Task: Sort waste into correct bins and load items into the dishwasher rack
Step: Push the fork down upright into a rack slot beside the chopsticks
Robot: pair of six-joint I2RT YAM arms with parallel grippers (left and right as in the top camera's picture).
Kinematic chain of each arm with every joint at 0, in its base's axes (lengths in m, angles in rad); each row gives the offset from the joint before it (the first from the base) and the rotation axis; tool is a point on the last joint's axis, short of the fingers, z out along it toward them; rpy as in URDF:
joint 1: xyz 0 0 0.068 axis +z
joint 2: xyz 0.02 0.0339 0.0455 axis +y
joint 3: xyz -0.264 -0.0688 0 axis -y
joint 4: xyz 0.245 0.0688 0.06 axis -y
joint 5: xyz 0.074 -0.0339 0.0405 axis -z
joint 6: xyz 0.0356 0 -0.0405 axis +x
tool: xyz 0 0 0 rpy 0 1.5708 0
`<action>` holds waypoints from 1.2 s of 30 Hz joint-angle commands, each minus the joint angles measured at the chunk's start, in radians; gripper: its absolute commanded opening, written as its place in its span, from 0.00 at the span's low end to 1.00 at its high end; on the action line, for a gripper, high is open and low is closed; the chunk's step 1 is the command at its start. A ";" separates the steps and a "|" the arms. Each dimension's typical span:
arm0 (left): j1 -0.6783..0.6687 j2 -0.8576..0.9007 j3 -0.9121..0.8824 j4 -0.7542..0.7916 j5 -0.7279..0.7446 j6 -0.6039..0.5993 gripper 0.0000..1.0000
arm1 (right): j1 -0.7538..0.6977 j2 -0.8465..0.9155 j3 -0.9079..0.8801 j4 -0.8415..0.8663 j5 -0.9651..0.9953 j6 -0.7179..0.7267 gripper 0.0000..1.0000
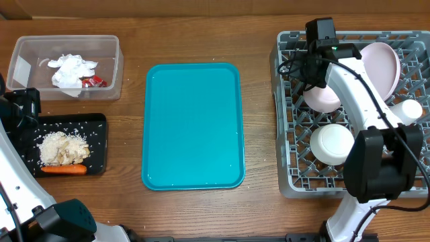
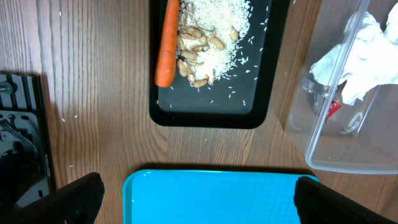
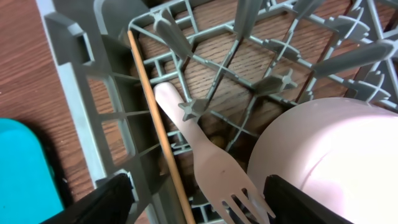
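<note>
The grey dishwasher rack (image 1: 287, 180) at the right holds a large plate (image 1: 384, 62), two bowls (image 1: 321, 99) (image 1: 331, 142) and a small cup (image 1: 408, 109). My right gripper (image 3: 198, 194) hovers over the rack's far left corner, open. The white fork (image 3: 211, 163) lies on the rack's grid between the fingers, touching neither, next to a bowl (image 3: 329, 149). My left gripper (image 2: 202, 200) is open and holds nothing, above the black tray's edge. The clear tub (image 1: 114, 67) holds napkins (image 1: 70, 69) and a red wrapper (image 1: 94, 81). The black tray (image 1: 97, 144) carries food scraps (image 1: 62, 149) and a carrot (image 1: 64, 170).
A teal serving tray (image 1: 193, 124) lies in the middle of the wooden table. A thin wooden stick (image 3: 158, 124) lies in the rack beside the fork. Upright grey pegs (image 3: 245, 15) stand around the fork. The right arm (image 1: 366, 101) stretches over the rack.
</note>
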 commanded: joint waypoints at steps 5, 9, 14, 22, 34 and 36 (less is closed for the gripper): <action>0.001 -0.001 0.002 -0.003 -0.008 0.012 1.00 | -0.004 0.049 0.011 -0.024 -0.002 0.000 0.71; 0.001 -0.001 0.002 -0.003 -0.007 0.012 1.00 | -0.004 0.031 0.027 -0.047 -0.003 -0.014 0.66; 0.001 -0.001 0.002 -0.003 -0.008 0.012 1.00 | -0.004 0.002 0.032 -0.049 -0.003 -0.019 0.53; 0.001 -0.001 0.002 -0.003 -0.008 0.012 1.00 | -0.004 -0.026 0.032 -0.047 -0.004 -0.050 0.47; 0.001 -0.001 0.002 -0.003 -0.008 0.012 1.00 | -0.003 -0.078 0.032 -0.040 -0.211 -0.154 0.45; 0.001 -0.001 0.002 -0.003 -0.008 0.012 1.00 | -0.003 -0.078 0.032 -0.059 -0.210 -0.154 0.47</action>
